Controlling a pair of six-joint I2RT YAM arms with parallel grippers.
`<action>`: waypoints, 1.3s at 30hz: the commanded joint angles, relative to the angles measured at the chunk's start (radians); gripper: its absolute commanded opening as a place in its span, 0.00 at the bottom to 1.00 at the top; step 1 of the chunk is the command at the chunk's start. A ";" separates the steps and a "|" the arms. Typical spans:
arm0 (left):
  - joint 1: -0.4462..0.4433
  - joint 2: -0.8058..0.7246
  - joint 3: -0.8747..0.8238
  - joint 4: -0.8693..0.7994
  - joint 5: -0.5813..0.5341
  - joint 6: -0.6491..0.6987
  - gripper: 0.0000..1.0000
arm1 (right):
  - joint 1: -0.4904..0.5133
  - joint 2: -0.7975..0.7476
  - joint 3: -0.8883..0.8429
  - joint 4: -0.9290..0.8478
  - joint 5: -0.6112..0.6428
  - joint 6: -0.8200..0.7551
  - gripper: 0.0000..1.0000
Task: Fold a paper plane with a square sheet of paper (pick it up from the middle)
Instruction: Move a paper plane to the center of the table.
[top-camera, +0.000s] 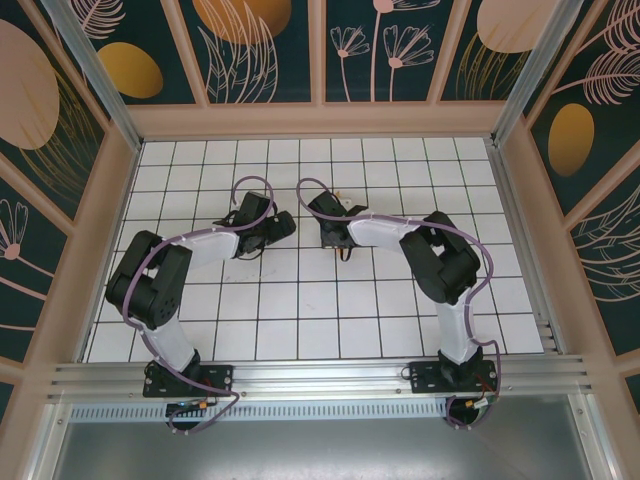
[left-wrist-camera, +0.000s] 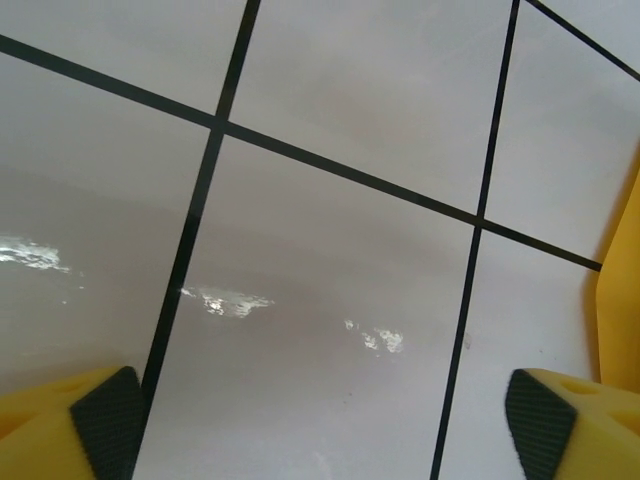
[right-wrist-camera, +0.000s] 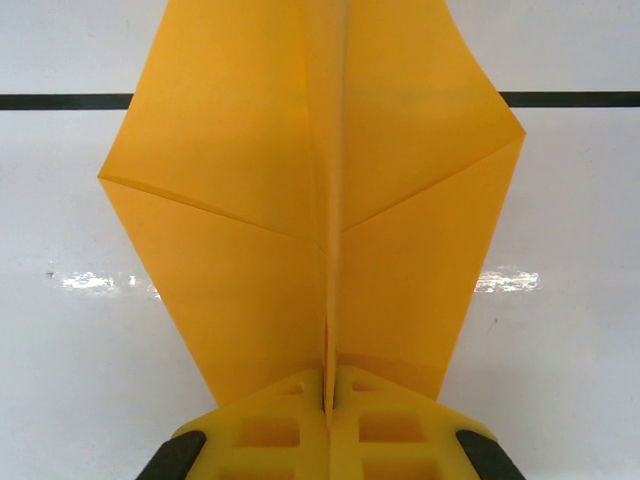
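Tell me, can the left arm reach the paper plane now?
Probably yes: the left gripper is open over bare floor and the paper plane sits right beside it, pinched by the right gripper.

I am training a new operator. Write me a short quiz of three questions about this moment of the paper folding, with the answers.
1. Which holds the folded orange paper? A) the left fingers B) the right fingers C) nothing; it lies flat.
2. True or false: the left fingers are shut.
3. Fill in: the table is white with ___ grid lines.

Key: 1 B, pinched along the centre crease. 2 False, they stand wide apart with nothing between them. 3 Black.
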 joint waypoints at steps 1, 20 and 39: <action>0.002 -0.062 -0.014 -0.037 -0.069 0.022 0.98 | -0.010 0.024 0.030 -0.013 -0.021 -0.021 0.05; 0.030 -0.087 -0.043 -0.049 -0.072 0.031 0.99 | -0.160 0.208 0.357 -0.049 -0.034 -0.146 0.06; 0.031 -0.091 0.013 -0.088 -0.085 0.044 0.99 | -0.154 0.135 0.453 -0.151 -0.044 -0.118 0.28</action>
